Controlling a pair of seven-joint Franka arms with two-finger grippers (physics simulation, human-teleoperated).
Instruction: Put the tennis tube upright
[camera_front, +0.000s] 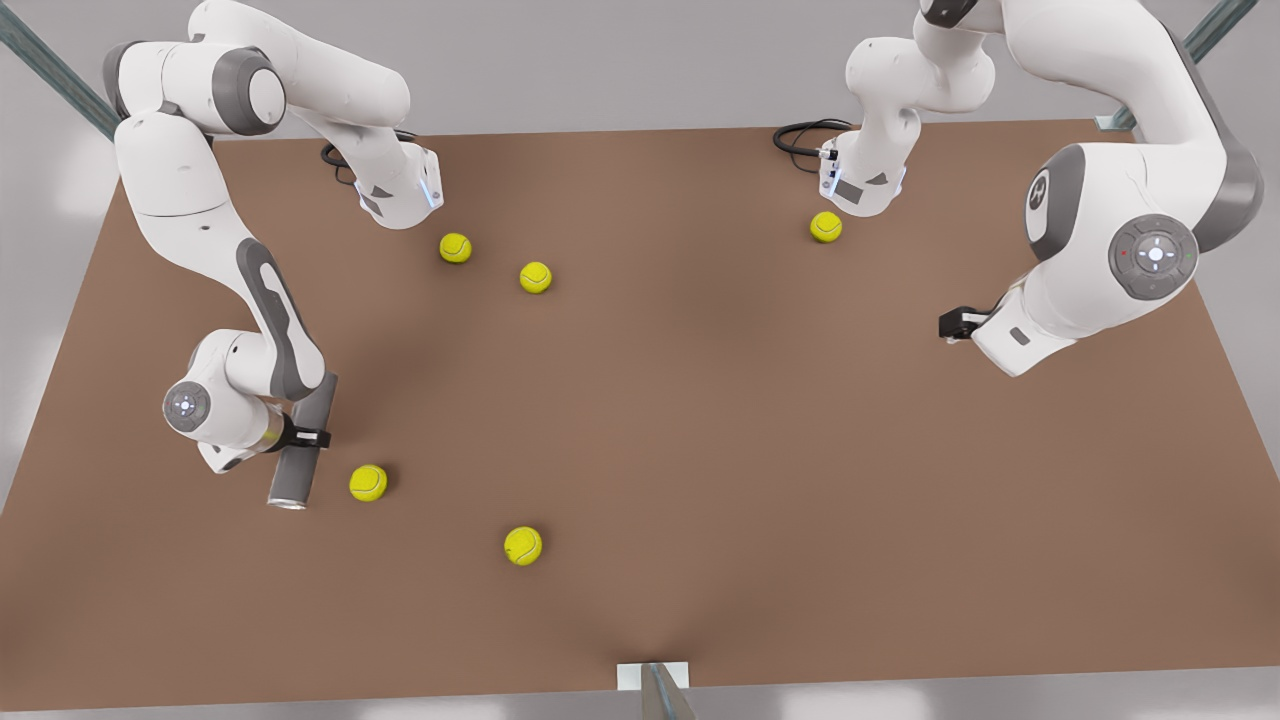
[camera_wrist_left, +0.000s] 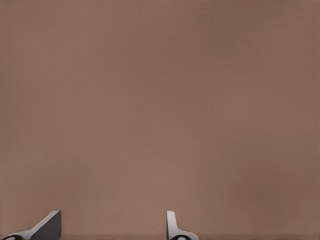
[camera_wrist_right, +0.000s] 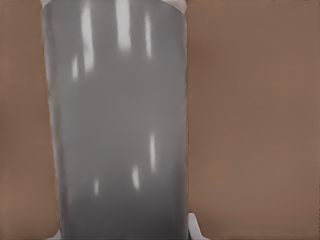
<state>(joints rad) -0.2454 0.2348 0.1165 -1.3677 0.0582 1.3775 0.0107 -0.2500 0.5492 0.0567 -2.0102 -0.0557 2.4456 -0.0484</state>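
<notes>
Tennis tube (camera_front: 303, 440): smooth grey glossy cylinder, clamped in right gripper (camera_front: 312, 438); left gripper (camera_front: 950, 326) spread, idle.

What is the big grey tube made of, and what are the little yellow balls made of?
The tennis tube looks like smooth metal or shiny plastic: plain grey, with bright glints down its side and a silvery rim at one end. It could be either. The right hand is clamped around its middle. The tennis balls look like yellow-green fuzzy felt with a pale seam, though the fuzz itself is hard to make out.
</notes>
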